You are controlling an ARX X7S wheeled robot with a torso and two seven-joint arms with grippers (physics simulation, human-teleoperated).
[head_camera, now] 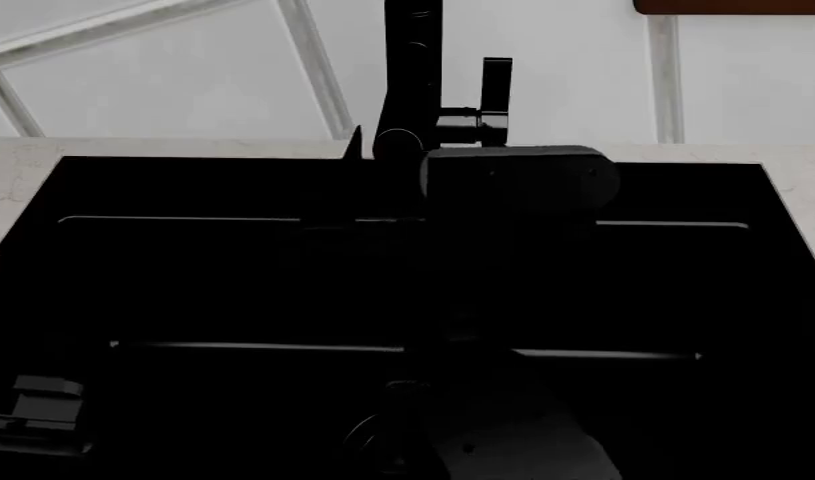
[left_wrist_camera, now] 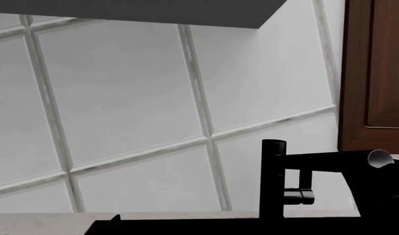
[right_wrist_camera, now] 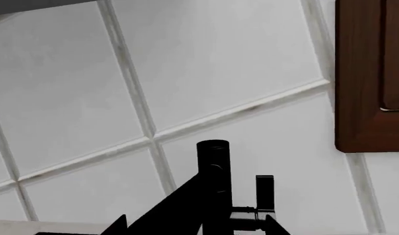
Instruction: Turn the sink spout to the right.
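The sink spout (head_camera: 411, 60) is a matte black upright post at the back of the sink (head_camera: 194, 190). Its slim tube arm (left_wrist_camera: 330, 160) points away from the wall toward me. In the right wrist view the post (right_wrist_camera: 214, 171) stands ahead and the tube arm runs down between my fingertips (right_wrist_camera: 119, 224). My right gripper (right_wrist_camera: 196, 227) is open and straddles the tube arm; in the head view it (head_camera: 400, 142) shows ahead of its dark grey block. My left gripper (head_camera: 34, 405) is low at the sink's front left, open and empty, away from the spout.
A small flat lever (head_camera: 497, 85) sits on a side stub right of the post. A white tiled wall (head_camera: 180, 70) stands behind the sink. A brown cabinet (right_wrist_camera: 372, 73) hangs up at the right. White marbled stone (head_camera: 14, 170) rims the basin.
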